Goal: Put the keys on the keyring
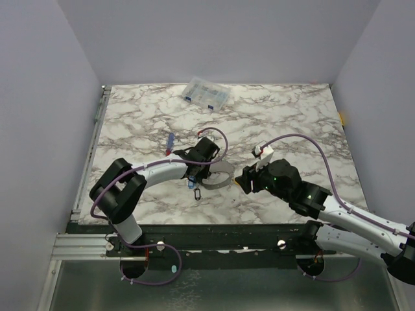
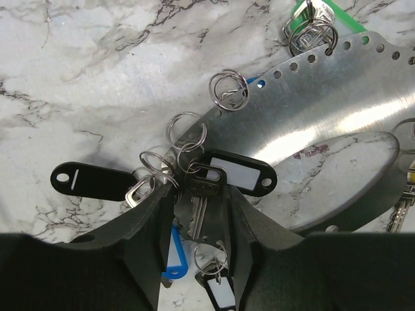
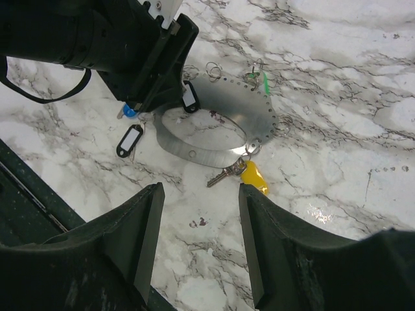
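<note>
The keyring (image 1: 218, 184) is a wide grey metal hoop with holes along its rim, lying mid-table; it also shows in the left wrist view (image 2: 324, 110) and the right wrist view (image 3: 194, 152). Keys hang from it by small rings: a green tag (image 2: 318, 19), a yellow tag (image 3: 253, 176) and a black tag (image 2: 240, 172). My left gripper (image 2: 198, 194) stands at the hoop's left edge, jaws a little apart around a dark-headed key (image 2: 202, 194). A blue tag (image 2: 174, 253) and other black tags (image 2: 87, 181) lie beside it. My right gripper (image 3: 201, 194) is open and empty, just right of the hoop.
A clear plastic compartment box (image 1: 206, 94) sits at the back of the table. A slim red-and-blue screwdriver (image 1: 170, 142) lies left of the left gripper (image 1: 193, 173). The right gripper (image 1: 241, 180) hovers near the front. Grey walls close in three sides.
</note>
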`<move>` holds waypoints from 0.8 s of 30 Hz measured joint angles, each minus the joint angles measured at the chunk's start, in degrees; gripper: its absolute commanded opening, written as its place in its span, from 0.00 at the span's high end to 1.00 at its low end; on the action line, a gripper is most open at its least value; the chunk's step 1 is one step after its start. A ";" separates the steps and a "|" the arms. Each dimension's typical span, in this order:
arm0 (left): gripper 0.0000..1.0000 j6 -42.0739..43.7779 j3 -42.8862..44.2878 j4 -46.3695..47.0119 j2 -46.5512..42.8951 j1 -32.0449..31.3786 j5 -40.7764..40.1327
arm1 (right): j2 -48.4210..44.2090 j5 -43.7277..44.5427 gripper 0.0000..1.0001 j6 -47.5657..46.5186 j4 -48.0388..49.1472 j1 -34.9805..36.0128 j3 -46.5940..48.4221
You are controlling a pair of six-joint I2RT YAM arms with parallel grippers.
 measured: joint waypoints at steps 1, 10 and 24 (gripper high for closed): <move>0.64 -0.20 0.00 0.42 0.11 0.02 -0.22 | 0.00 0.00 0.41 0.00 0.00 0.00 0.00; 0.56 -1.68 0.02 1.33 -0.22 0.00 -0.68 | 0.02 0.00 0.41 -0.02 0.00 0.00 0.00; 0.63 -2.27 2.51 0.17 -1.64 0.00 -3.19 | 1.20 0.00 0.41 0.00 0.02 0.00 0.00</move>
